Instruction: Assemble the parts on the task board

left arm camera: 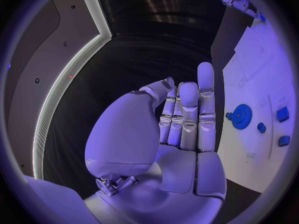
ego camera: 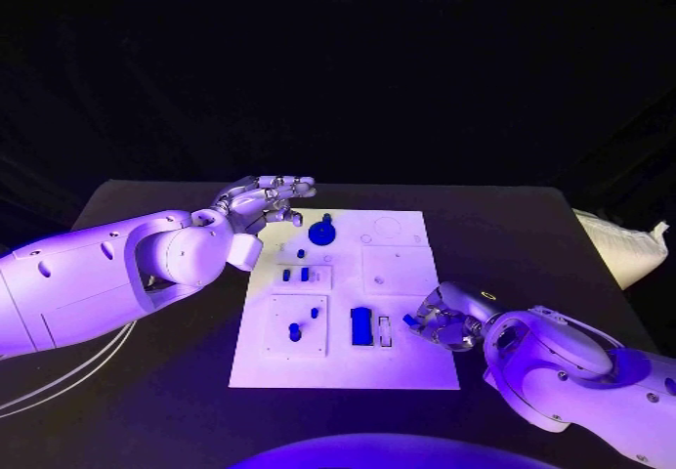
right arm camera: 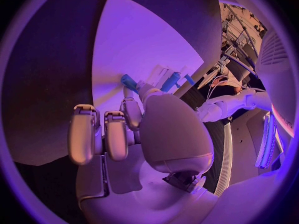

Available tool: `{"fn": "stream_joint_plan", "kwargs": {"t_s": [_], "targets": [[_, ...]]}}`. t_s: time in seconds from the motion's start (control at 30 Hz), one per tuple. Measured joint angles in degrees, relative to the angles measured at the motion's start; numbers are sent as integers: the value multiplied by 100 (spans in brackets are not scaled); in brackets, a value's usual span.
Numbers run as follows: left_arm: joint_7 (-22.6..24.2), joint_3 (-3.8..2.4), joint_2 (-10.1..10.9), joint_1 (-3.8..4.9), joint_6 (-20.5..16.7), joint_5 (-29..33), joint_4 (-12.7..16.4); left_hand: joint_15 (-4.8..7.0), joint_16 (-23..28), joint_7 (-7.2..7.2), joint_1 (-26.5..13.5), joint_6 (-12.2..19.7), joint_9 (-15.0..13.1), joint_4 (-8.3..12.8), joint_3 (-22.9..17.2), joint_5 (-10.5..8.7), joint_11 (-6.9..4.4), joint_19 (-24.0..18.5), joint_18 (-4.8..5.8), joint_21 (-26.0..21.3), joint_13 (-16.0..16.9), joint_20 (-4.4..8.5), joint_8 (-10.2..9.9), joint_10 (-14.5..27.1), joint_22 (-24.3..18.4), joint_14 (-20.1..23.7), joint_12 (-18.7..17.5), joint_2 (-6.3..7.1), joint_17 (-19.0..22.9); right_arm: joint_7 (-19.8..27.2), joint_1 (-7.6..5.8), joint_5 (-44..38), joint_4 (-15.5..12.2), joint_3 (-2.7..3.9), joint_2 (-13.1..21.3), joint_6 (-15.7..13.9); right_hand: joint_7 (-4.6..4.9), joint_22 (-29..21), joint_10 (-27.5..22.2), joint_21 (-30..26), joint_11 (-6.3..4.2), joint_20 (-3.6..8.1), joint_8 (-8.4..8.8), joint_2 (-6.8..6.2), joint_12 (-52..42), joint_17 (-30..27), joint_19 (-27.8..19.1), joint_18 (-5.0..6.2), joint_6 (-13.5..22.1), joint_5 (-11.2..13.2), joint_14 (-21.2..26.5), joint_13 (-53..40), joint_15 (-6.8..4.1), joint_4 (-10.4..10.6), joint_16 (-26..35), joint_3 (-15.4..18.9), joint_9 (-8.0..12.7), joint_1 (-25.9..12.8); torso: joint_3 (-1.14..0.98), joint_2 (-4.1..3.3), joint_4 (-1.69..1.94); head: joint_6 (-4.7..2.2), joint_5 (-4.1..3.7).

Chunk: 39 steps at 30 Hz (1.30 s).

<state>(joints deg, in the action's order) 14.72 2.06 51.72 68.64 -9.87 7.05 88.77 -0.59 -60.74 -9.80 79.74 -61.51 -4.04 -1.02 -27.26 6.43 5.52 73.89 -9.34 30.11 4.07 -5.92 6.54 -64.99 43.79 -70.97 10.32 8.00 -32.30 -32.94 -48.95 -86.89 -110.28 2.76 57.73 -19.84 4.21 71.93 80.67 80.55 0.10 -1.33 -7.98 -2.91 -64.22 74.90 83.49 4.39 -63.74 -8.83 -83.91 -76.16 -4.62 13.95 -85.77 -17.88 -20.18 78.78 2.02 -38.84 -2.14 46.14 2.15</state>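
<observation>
Mid-frame on the black bench lay the task board, blue gear near its upper edge. Left hand hovered at board's upper-left corner, fingers straight, holding nothing. Right hand, at board's lower-right edge, pinched a small blue part.

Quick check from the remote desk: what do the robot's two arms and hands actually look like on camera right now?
Both arms are white, smooth and rounded, with bulbous shells at the joints. The left arm has small dark screw holes in its shell and thin pale cables trailing beneath it. The left hand and right hand are silver metal with segmented fingers; the wrist views show smooth rounded pads on palm and thumb.
</observation>
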Motion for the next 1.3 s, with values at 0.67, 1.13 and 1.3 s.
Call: {"fn": "stream_joint_plan", "kwargs": {"t_s": [0.67, 1.13, 1.3], "targets": [[-2, 0, -6, 0, 2, -46, 7, 8, 0, 0, 0, 0, 0, 22, -22, 16, 0, 0, 1, -28, 0, 0, 0, 1, 1, 9, 0, 0, 8, -51, -22, 1255, 47, 8, -268, -325, -40, 6, 40, 0, -40, 0, -45, -385, -22, 4, 0, 0, -40, -273, 0, 288, 0, -623, 0, -925, -215, -816, 4, 3, 2, 7, 20], [-4, 0, -19, 0, 10, -83, 7, 7, 0, 0, 0, 0, 0, 22, -22, 16, -1, 0, 0, -28, 0, 0, 0, 1, 1, 8, 24, 0, 16, -92, -22, 1285, 169, 6, -525, -267, -65, 23, 62, 0, -21, -1, -89, -448, -50, 3, 0, 0, -107, -549, -1, 260, 1, -512, 0, -684, -298, -1123, 5, -2, 5, 3, 40], [-5, 0, -20, 0, 12, -88, 7, 6, 0, 0, 0, 0, 0, 22, -22, 16, -1, 0, 0, -28, 0, 0, 0, 1, 1, 7, 24, 0, 16, -114, -23, 1231, 206, 6, -568, -221, -74, 23, 63, 0, -21, -1, -101, -442, -50, 2, 0, 0, -116, -590, -1, 260, 1, -478, 0, -587, -324, -1192, 5, -2, 4, 11, 52]]}}
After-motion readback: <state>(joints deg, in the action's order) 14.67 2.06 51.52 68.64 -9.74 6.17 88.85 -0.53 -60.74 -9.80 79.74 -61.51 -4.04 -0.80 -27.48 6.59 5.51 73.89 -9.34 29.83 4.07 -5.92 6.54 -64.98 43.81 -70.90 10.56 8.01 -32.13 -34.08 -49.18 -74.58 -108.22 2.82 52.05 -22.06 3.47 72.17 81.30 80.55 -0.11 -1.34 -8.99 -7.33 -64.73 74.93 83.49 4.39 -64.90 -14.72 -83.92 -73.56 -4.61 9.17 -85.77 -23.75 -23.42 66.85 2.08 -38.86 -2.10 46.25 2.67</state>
